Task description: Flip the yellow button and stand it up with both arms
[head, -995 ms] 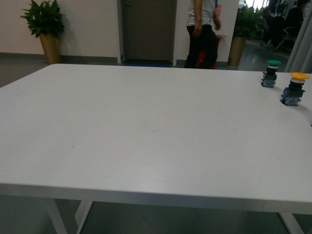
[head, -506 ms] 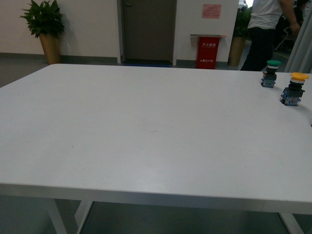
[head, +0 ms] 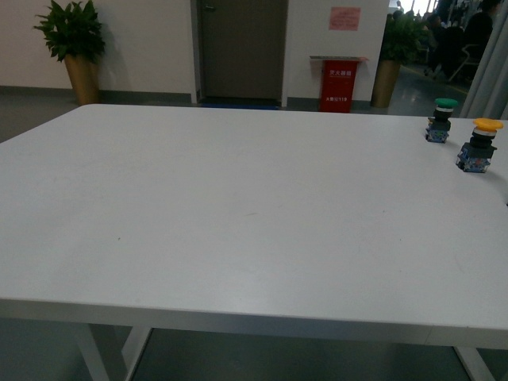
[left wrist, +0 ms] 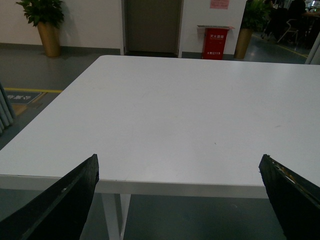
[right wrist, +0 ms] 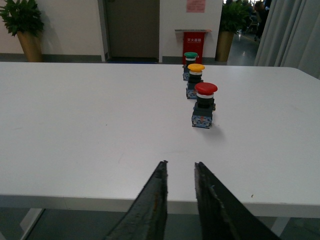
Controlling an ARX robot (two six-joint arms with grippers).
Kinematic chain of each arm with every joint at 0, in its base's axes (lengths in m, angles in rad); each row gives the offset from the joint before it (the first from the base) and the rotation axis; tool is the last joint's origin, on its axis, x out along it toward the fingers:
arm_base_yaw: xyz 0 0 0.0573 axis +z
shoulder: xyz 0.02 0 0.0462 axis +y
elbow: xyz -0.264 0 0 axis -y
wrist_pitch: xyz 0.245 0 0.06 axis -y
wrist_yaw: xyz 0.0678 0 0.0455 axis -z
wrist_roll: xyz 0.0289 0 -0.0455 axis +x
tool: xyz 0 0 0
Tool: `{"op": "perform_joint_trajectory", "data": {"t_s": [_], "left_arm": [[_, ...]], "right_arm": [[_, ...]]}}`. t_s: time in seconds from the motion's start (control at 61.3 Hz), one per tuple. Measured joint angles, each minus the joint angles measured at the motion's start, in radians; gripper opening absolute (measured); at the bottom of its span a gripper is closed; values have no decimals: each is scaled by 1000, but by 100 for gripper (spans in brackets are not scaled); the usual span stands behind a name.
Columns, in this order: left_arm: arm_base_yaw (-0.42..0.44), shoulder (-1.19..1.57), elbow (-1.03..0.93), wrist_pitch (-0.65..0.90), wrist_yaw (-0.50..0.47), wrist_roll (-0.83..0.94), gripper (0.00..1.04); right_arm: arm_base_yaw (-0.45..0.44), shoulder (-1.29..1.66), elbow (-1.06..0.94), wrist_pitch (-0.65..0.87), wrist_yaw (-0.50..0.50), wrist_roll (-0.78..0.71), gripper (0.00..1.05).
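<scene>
Counter (head: 238, 206): plain white top, no pattern; legs white.
Yellow button (head: 478, 144): yellow-orange cap, black neck, bluish block beneath.
Green button (head: 440, 120): green cap, black neck, blue block.
Red button (right wrist: 204, 105): red cap, black neck, bluish block with a small reddish mark.
Left tool (left wrist: 175, 200): black fingers, edges scuffed pale.
Right tool (right wrist: 180, 205): black fingers.
Far side: red bin (head: 338, 86) with white lettering, pink notice (head: 344, 17), grey-brown door (head: 242, 48), green plants in tan-gold pots (head: 82, 77), grey floor.
</scene>
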Motion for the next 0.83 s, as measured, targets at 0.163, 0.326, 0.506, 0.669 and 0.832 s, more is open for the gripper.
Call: {"op": "perform_joint_trajectory", "data": {"t_s": [0.163, 0.326, 0.506, 0.669, 0.832], "left_arm": [[0, 0, 0, 0, 0, 0, 99], [0, 0, 0, 0, 0, 0, 99], [0, 0, 0, 0, 0, 0, 99], [0, 0, 0, 0, 0, 0, 99], [0, 0, 0, 0, 0, 0, 99]], "right_arm": [[0, 0, 0, 0, 0, 0, 48], [0, 0, 0, 0, 0, 0, 75], [0, 0, 0, 0, 0, 1, 99], [0, 0, 0, 0, 0, 0, 98], [0, 0, 0, 0, 0, 0, 98]]}}
